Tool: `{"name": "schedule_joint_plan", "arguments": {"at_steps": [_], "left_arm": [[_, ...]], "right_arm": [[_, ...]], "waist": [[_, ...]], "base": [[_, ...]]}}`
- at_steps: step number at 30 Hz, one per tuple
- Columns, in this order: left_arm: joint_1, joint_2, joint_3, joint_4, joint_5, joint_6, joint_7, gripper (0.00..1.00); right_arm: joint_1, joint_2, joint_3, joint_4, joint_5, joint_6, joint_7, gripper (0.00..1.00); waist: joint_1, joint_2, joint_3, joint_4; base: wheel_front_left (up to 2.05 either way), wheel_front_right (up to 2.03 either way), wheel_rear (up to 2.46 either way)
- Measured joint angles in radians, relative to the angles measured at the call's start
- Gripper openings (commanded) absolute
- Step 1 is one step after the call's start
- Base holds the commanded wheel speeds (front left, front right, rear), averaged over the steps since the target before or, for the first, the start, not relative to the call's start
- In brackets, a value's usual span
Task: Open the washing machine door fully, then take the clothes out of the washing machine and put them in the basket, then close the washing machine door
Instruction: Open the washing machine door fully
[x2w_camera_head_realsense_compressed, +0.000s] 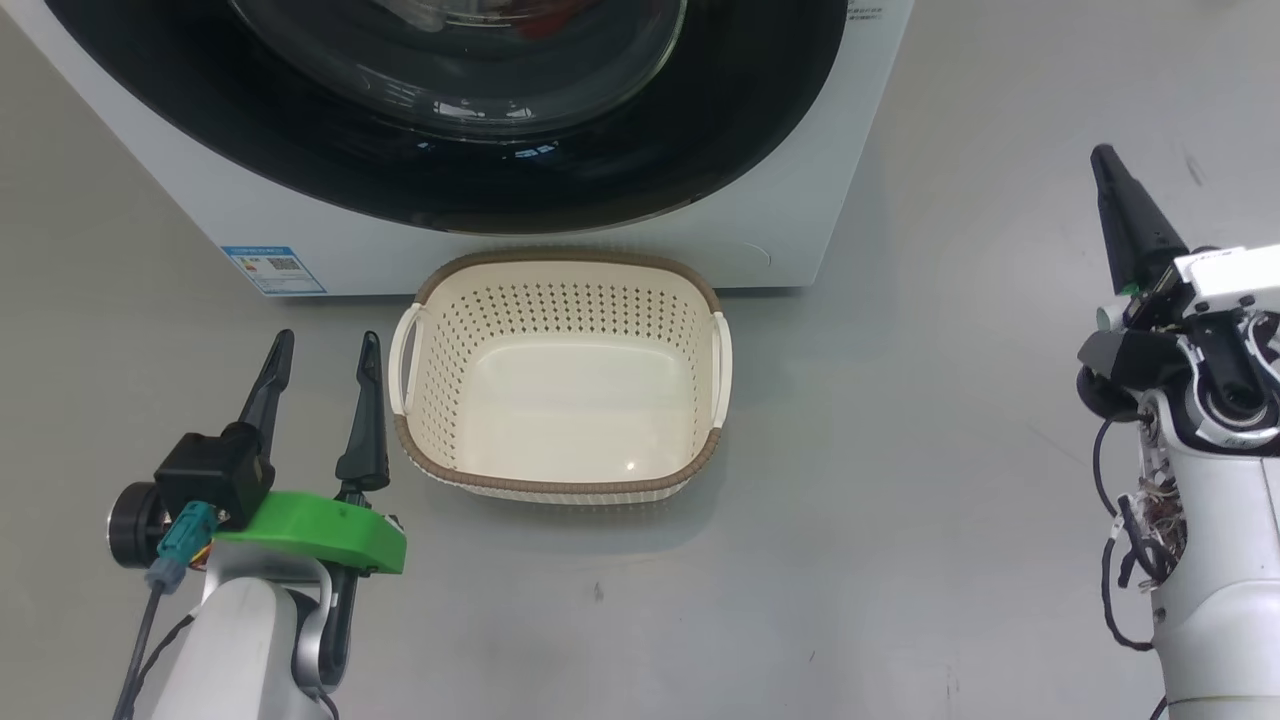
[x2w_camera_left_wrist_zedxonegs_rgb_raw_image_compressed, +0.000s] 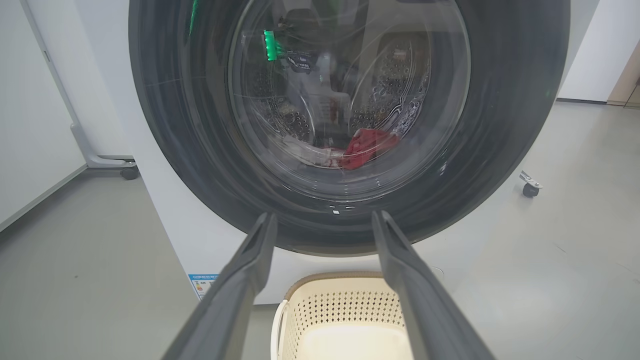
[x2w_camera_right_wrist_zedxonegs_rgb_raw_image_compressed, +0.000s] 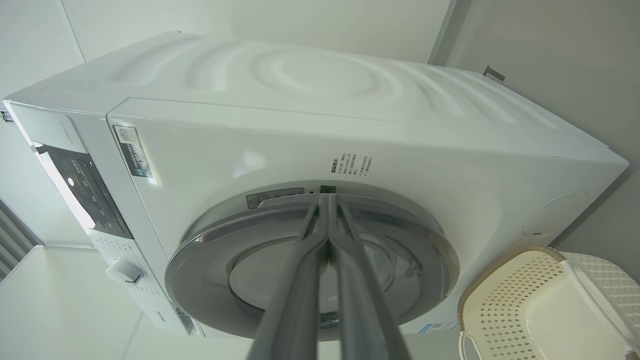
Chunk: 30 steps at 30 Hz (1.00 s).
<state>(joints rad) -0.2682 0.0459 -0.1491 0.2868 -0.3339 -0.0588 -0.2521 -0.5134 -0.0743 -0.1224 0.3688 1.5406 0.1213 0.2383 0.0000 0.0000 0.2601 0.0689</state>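
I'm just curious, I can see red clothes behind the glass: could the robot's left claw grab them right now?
Probably not. The left claw is open and points at the washing machine door, but that door looks shut, so it stands between the claw and the clothes.

I am holding my left gripper (x2w_camera_head_realsense_compressed: 328, 342) at the lower left of the head view, its two dark fingers spread wide, pointing up that view and gripping nothing. I am holding my right gripper (x2w_camera_head_realsense_compressed: 1104, 158) at the right edge, fingers pressed together into one empty tapering point. My left forearm (x2w_camera_head_realsense_compressed: 240, 640) and right forearm (x2w_camera_head_realsense_compressed: 1215, 620) are showing at the bottom edge.
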Motion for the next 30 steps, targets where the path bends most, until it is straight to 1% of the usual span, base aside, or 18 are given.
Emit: {"name": "schedule_joint_plan", "arguments": {"at_steps": [3, 6, 12, 16, 17, 21, 22, 24, 25, 30], "left_arm": [[-0.012, -0.002, 0.0, -0.005, 0.0, 0.0, 0.0, 1.0], [-0.026, -0.003, 0.0, -0.008, 0.0, 0.0, 0.0, 1.0], [-0.064, -0.01, -0.02, -0.013, 0.002, -0.008, 0.0, 1.0], [-0.078, -0.012, -0.022, -0.016, 0.001, -0.008, 0.0, 1.0], [-0.078, -0.012, -0.022, -0.016, 0.001, -0.008, 0.0, 1.0], [-0.09, -0.013, -0.025, -0.02, 0.001, -0.008, 0.0, 1.0], [-0.092, -0.013, -0.025, -0.021, 0.001, -0.008, 0.0, 1.0], [-0.101, -0.013, -0.028, -0.021, 0.001, -0.008, 0.0, 1.0], [-0.106, -0.014, -0.031, -0.022, 0.001, -0.008, 0.0, 1.0], [-0.124, -0.016, -0.056, -0.03, -0.019, -0.009, 0.0, 1.0]], "right_arm": [[-0.046, -0.023, 0.005, 0.001, 0.011, -0.005, 0.047, 0.0], [-0.095, -0.045, 0.009, 0.001, 0.028, -0.025, 0.089, 0.0], [-0.195, -0.128, 0.006, 0.004, 0.037, -0.065, 0.164, 0.0], [-0.271, -0.145, 0.016, 0.003, 0.044, -0.09, 0.206, 0.0], [-0.271, -0.145, 0.016, 0.003, 0.044, -0.09, 0.206, 0.0], [-0.332, -0.173, 0.027, 0.006, 0.05, -0.116, 0.242, 0.0], [-0.345, -0.179, 0.03, 0.009, 0.05, -0.118, 0.249, 0.0], [-0.37, -0.19, 0.037, 0.013, 0.05, -0.135, 0.267, 0.0], [-0.381, -0.196, 0.041, 0.016, 0.05, -0.137, 0.271, 0.0], [-0.432, -0.225, 0.06, 0.031, 0.04, -0.167, 0.304, 0.0]], "waist": [[0.0, 0.0, 0.027, 0.009], [0.0, 0.0, 0.054, 0.019], [0.0, 0.0, 0.114, 0.049], [0.0001, 0.0, 0.145, 0.07], [0.0001, 0.0, 0.145, 0.07], [0.0001, 0.0, 0.173, 0.091], [0.0001, 0.0, 0.179, 0.096], [0.0001, 0.0, 0.192, 0.106], [0.0001, 0.0, 0.197, 0.112], [0.0001, 0.0, 0.22, 0.142]], "base": [[0.0, 0.0, 0.0], [0.0, 0.0, 0.0], [0.0, 0.0, 0.0], [0.0, 0.0, 0.0], [0.0, 0.0, 0.0], [0.0, 0.0, 0.0], [0.0, 0.0, 0.0], [0.0, 0.0, 0.0], [0.0, 0.0, 0.0], [0.0, 0.0, 0.0]]}}
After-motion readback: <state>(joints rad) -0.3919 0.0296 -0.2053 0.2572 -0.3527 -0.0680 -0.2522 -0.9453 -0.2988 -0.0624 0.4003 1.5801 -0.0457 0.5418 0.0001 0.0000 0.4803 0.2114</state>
